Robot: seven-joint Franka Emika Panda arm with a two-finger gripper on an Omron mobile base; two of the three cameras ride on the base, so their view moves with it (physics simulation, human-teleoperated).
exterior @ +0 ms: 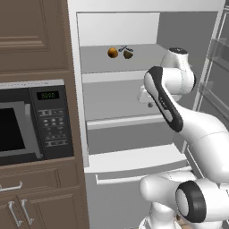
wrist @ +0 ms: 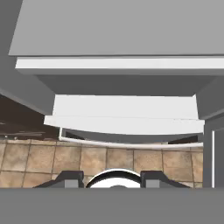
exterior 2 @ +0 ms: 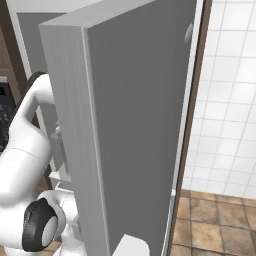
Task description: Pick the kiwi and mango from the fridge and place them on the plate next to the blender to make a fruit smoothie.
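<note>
You will find the mango (exterior: pixel 112 53) and the kiwi (exterior: pixel 128 54) side by side on the upper shelf of the open fridge (exterior: pixel 120 89) (mango on the left). The hand (wrist: pixel 112 178) points down toward the lower shelves and tiled floor (wrist: pixel 87 162), fingertips apart, nothing between them.

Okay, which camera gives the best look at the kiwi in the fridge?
The left base view: the kiwi sits on an upper shelf of the open fridge, just right of the mango. The right base view is blocked by the fridge door, and the hand view looks at lower shelves and the floor.
</note>
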